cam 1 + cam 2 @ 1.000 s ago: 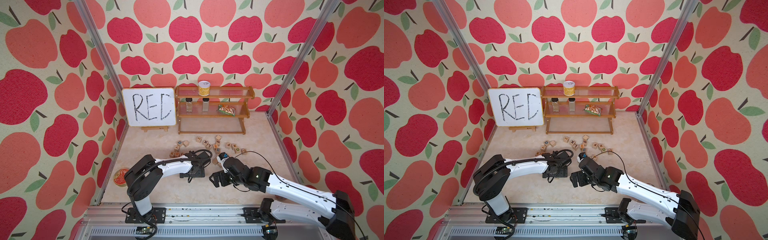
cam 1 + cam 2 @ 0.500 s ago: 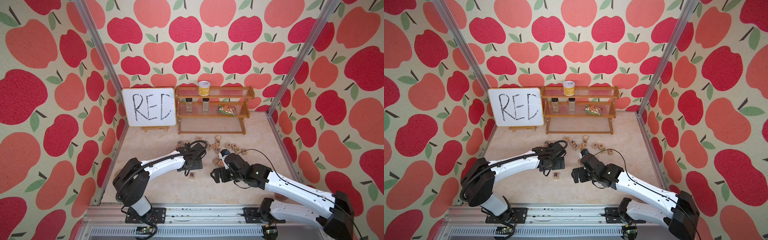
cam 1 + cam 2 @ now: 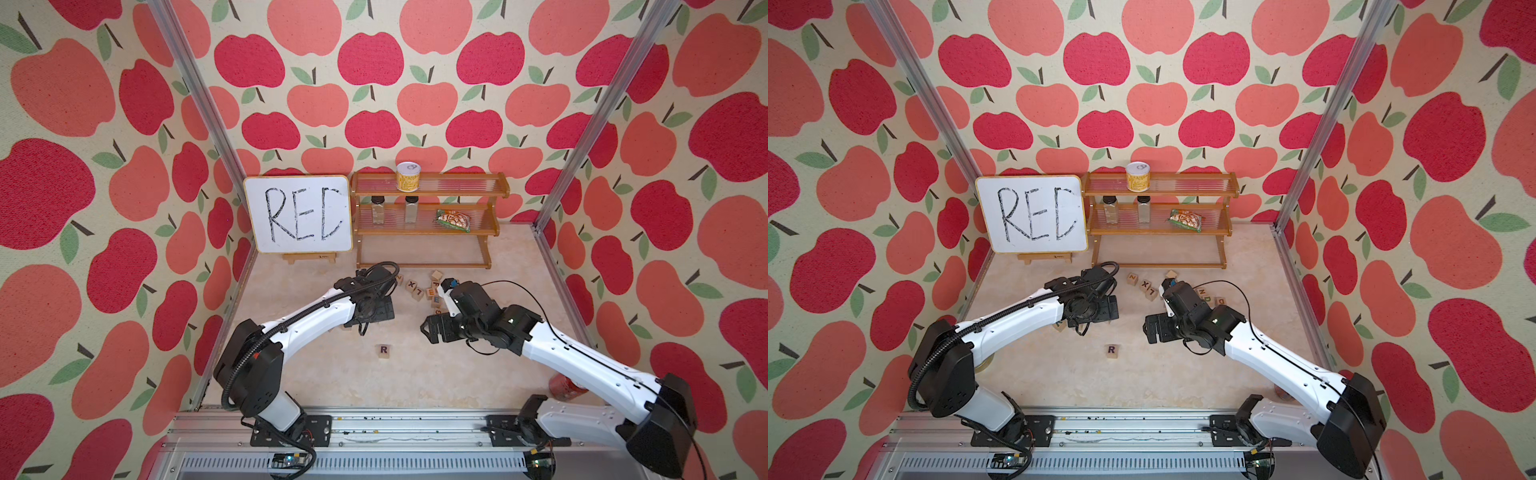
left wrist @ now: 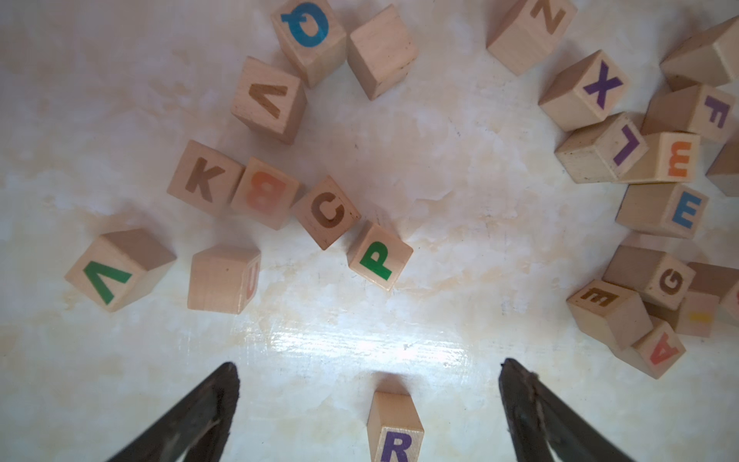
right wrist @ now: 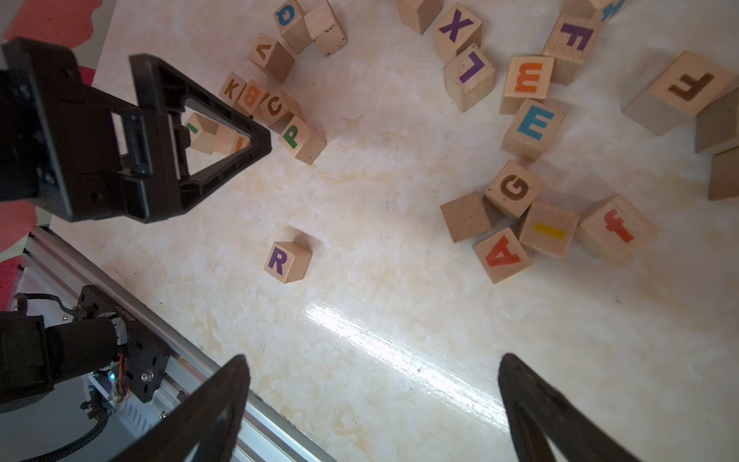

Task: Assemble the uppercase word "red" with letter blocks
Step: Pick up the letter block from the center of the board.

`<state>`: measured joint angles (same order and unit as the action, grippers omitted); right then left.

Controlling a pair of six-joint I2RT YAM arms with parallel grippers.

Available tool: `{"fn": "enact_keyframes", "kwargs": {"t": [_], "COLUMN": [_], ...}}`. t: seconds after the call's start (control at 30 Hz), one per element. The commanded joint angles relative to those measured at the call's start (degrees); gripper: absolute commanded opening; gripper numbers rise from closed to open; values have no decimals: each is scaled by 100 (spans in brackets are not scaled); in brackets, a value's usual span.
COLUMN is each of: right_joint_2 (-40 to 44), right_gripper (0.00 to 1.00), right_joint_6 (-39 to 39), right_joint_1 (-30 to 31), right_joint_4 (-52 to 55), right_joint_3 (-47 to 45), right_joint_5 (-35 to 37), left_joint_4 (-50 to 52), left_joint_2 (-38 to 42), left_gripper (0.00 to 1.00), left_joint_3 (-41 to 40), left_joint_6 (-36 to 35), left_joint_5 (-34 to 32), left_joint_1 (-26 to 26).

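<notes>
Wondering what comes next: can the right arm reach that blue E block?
Probably yes. The right gripper is open, though other blocks lie between it and the blue E block, and an orange-lettered block crowds it.

Both top views look down from high above the front rail, facing 12 o'clock; both wrist views hang close over the table, seemingly tilted forward; all four share the R block.

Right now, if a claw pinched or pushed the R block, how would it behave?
The R block looks like solid wood with flat faces: probably rigid, easy to pinch. Flat on the glossy tabletop, it would likely slide, not roll.
</notes>
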<state>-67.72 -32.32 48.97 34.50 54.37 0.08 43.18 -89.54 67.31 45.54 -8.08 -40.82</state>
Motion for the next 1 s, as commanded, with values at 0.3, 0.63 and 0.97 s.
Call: {"fn": "enact_keyframes", "kwargs": {"t": [0.3, 0.63, 0.97], "right_joint_2": [-323, -1080, -2333], "right_gripper": [99, 99, 99], "right_joint_6": [410, 394, 411], "right_joint_1": [-715, -1220, -1302], "right_joint_4": [649, 904, 1203], "right_joint_3": [589, 930, 1826], "right_joint_5": [-241, -91, 309], "left_joint_4": [320, 154, -155], "left_joint_2": [57, 71, 176], "left_gripper": [100, 99, 99], "left_joint_3": [545, 639, 565], "left_joint_6": [-648, -1173, -1792], "left_joint_5": [345, 745, 1511], "left_joint_1": [276, 412, 581]}}
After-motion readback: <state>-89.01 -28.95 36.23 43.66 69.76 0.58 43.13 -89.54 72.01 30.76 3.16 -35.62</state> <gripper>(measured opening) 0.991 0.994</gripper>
